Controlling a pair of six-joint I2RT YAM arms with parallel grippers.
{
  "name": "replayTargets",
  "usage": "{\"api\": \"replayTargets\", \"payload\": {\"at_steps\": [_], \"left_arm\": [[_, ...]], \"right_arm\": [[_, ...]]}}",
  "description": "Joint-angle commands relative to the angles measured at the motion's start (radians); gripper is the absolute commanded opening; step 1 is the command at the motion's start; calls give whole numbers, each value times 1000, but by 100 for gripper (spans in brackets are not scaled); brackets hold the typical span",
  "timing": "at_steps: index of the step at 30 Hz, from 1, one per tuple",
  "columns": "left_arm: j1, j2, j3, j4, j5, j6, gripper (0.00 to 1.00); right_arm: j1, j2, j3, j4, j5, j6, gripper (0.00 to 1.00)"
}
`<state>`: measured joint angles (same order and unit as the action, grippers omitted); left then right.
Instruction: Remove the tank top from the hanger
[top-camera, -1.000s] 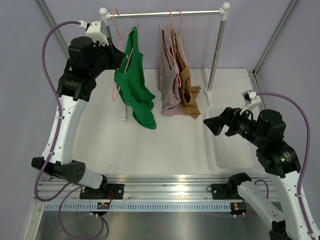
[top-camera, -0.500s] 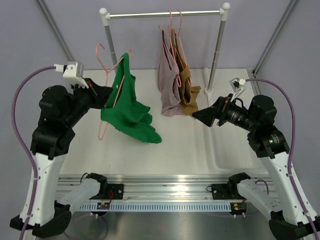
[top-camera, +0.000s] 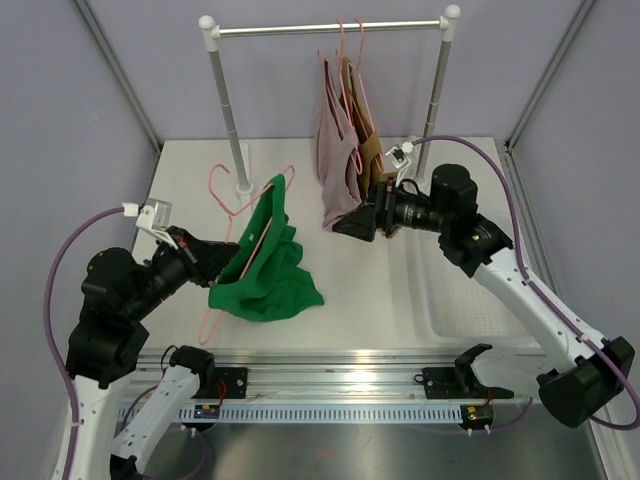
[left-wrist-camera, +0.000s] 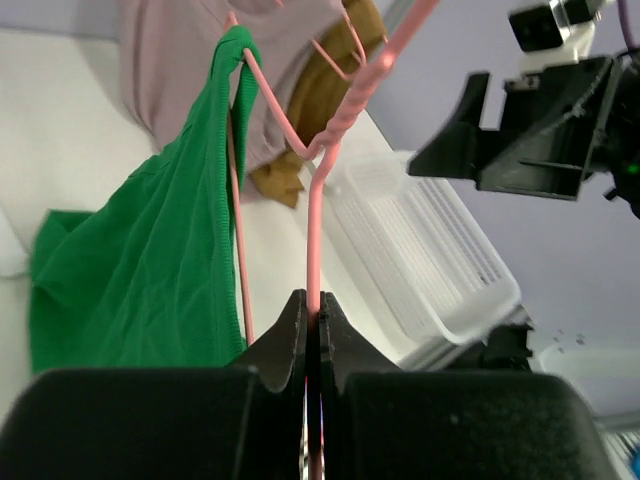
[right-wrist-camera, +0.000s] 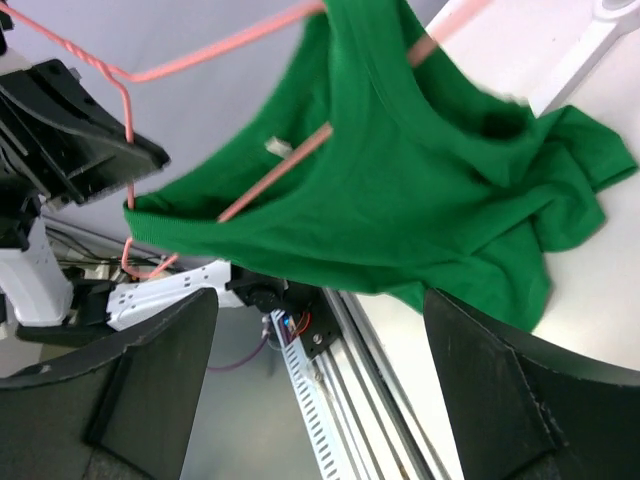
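Jaws: left gripper (left-wrist-camera: 316, 308) clamped on hanger (left-wrist-camera: 313, 225); right gripper (right-wrist-camera: 320, 385) wide apart, bare.
Green tank top (top-camera: 270, 275) on hanger, hem on worktop (top-camera: 375, 285); white tray (left-wrist-camera: 430, 265) apart.

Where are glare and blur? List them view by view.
Top external: sharp overall, glare on the aluminium rail. Left wrist: left gripper dark and soft, pink hanger sharper beyond. Right wrist: hanger smeared upper right, green tank top crisp.

A mauve top (top-camera: 337, 160) and a brown top (top-camera: 371, 150) hung from the rack rail (top-camera: 330, 28) along the table's far edge. A white tray (top-camera: 450, 300) lay by the right edge.
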<state>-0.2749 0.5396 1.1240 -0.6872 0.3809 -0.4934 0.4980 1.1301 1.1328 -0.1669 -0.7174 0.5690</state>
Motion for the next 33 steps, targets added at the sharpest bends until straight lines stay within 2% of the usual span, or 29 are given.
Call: {"api": "replayTargets", "payload": {"at_steps": [1, 4, 5, 8, 9, 12, 22, 23, 26, 28, 30, 33], "left_arm": [[-3, -26, -62, 118, 159, -97, 0], [-3, -46, -115, 146, 214, -134, 0], [-3, -49, -133, 150, 225, -145, 0], [-3, -59, -162, 176, 248, -188, 0], [-3, -61, -167, 187, 248, -200, 0], [-3, -75, -199, 230, 265, -252, 0], [-3, -55, -250, 250, 283, -269, 0], [-3, -53, -250, 252, 286, -269, 0], [-3, -50, -239, 253, 289, -260, 0], [-3, -46, -227, 229, 276, -237, 0], [-3, -40, -199, 180, 248, -186, 0], [-3, -9, -141, 45, 190, -94, 0]], "right_arm": [[103, 40, 50, 133, 77, -58, 90], [174, 101, 54, 156, 200, -129, 87], [186, 117, 55, 155, 255, -156, 82], [198, 186, 51, 217, 312, -185, 76], [200, 204, 58, 228, 311, -195, 72], [201, 263, 76, 239, 315, -207, 68], [206, 364, 133, 274, 271, -213, 68], [206, 372, 136, 276, 269, -213, 55], [206, 392, 147, 273, 282, -224, 29], [206, 399, 159, 245, 300, -233, 6], [206, 395, 163, 210, 360, -256, 0], [205, 369, 163, 163, 507, -297, 0]]}}
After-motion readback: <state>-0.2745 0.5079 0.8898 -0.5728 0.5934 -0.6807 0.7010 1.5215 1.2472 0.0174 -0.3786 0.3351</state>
